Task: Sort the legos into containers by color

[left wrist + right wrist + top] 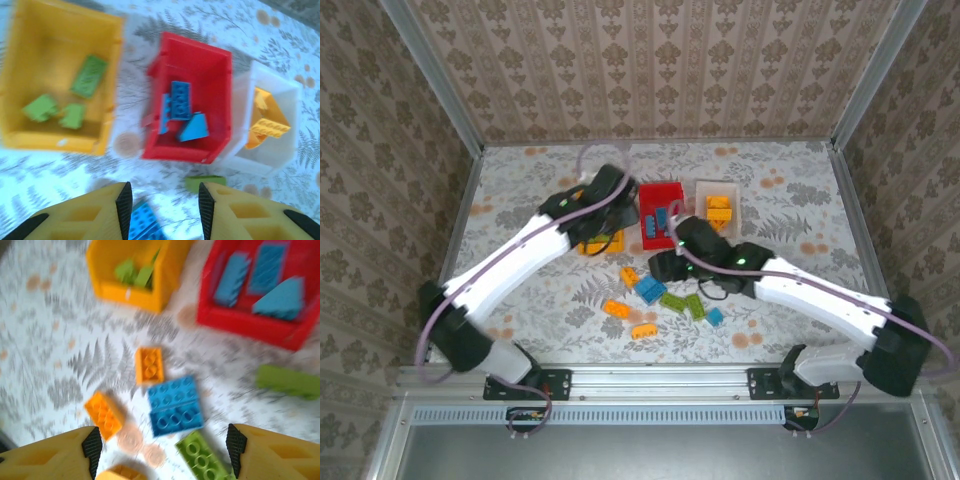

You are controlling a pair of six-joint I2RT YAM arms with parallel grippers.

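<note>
Sorting is running partway: toward the table's (520, 200) far edge, the yellow bin (60, 142) is holding three green legos (89, 75), the red bin (175, 150) three blue, the white bin (260, 160) three orange. Nine are lying loose mid-table: three orange, three blue, three green. The left gripper (165, 200) is showing fingers slightly apart, and I cannot tell whether they are gripping anything. The right gripper (162, 445) is hovering wide-spread, empty.
</note>
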